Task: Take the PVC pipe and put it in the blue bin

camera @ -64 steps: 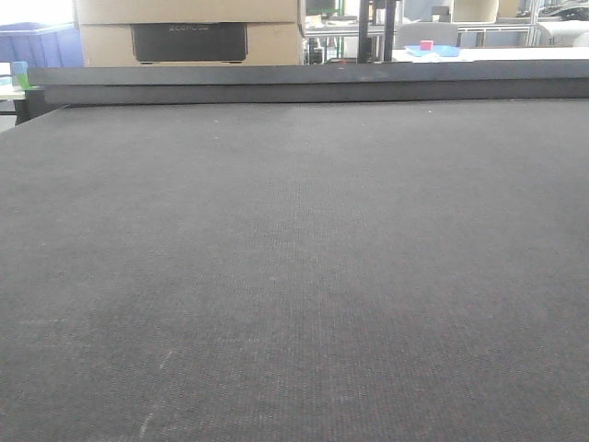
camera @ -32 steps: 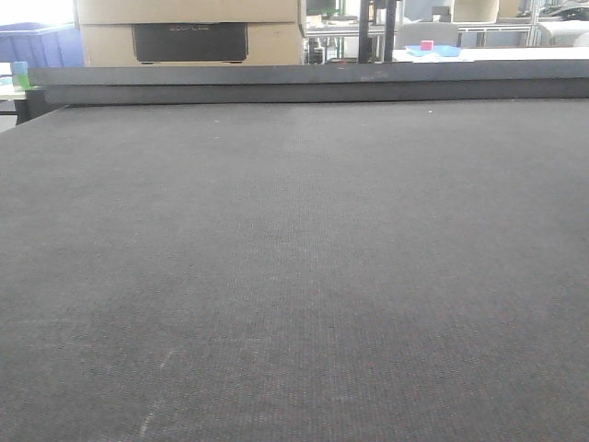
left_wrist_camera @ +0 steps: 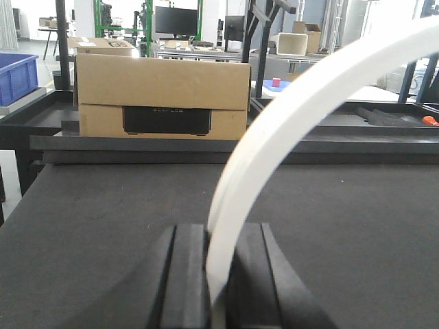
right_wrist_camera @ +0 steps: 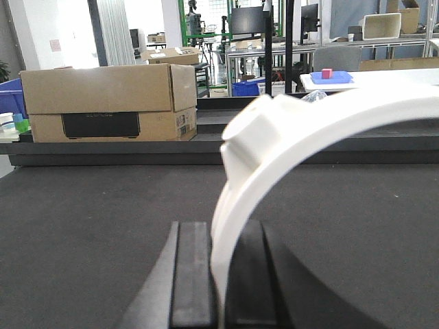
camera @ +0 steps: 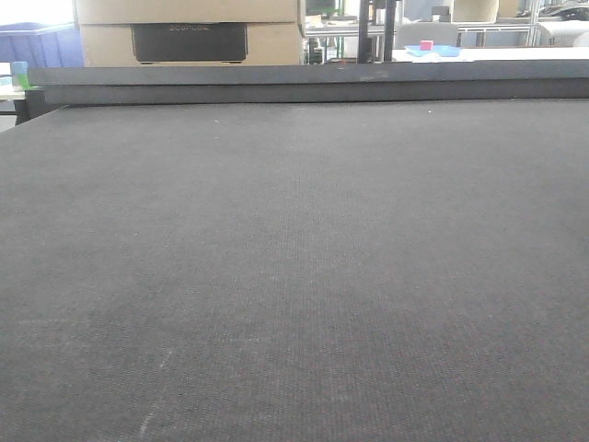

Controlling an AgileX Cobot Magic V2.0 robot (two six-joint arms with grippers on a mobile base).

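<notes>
- While holding no PVC pipe, shuts the left fingers (left_wrist_camera: pixel 188 274) tight, with no gap to see.
- Shows a white curve of the robot's own gear that rises by those fingers, then arcs up and away to their right. Makes the long axis a forward, rightward curve, with the far end out of frame.
- Puts the blue bin (left_wrist_camera: pixel 17 75) ahead of the fingers and far to their left, past the edge of the counter (left_wrist_camera: pixel 103 226), on the side opposite the gear's sweep.
- Probably calls for a leftward carry.
- Favours the left arm as the nearer to the bin, by judgement only.
- Shows, in the right wrist view, the right fingers (right_wrist_camera: pixel 192 274) likewise closed on nothing, with a white curved length (right_wrist_camera: pixel 309 130) of the robot's own gear in front. Looks thicker there, carries a blocky lump, and also bends to the right.
- Shows, in the front view, only bare counter and the cardboard box (camera: pixel 189 28) beyond, with neither fingers nor pipe. Leaves the fingers to the wrist views alone.
</notes>
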